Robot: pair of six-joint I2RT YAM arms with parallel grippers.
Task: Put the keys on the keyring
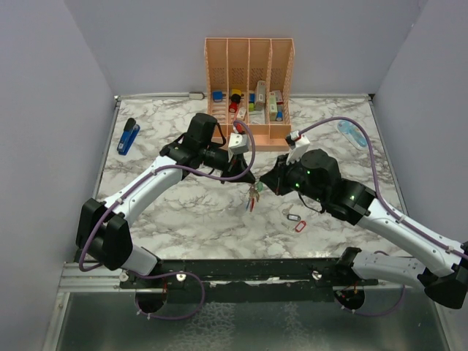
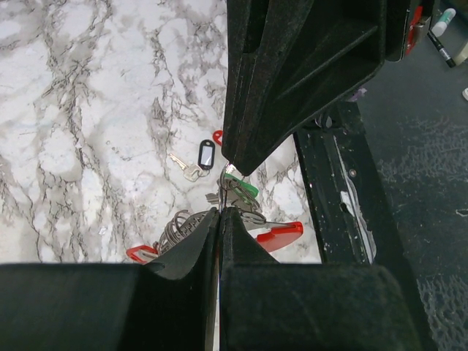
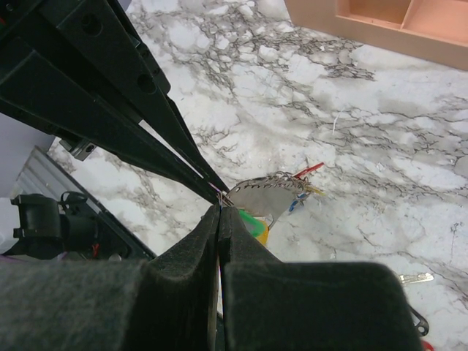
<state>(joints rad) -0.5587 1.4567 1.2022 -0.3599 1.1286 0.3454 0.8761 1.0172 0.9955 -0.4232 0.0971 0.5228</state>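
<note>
Both grippers meet above the middle of the table and hold one bunch in the air. The keyring [image 2: 281,235] is grey metal; several keys hang on it. My left gripper [image 2: 219,212] is shut on the keyring, whose red tags show either side of its fingers. My right gripper [image 3: 221,208] is shut on the ring of a green-tagged key [image 2: 245,189], also seen in the right wrist view [image 3: 252,218]. In the top view the bunch [image 1: 253,196] hangs below the touching fingertips. A black-tagged key [image 2: 207,153] lies on the table.
A small red oval loop [image 1: 299,227] lies by the black-tagged key [image 1: 294,217], right of the bunch. An orange divided organiser [image 1: 248,88] with small items stands at the back. A blue object [image 1: 128,136] lies far left, a light blue one [image 1: 352,133] far right.
</note>
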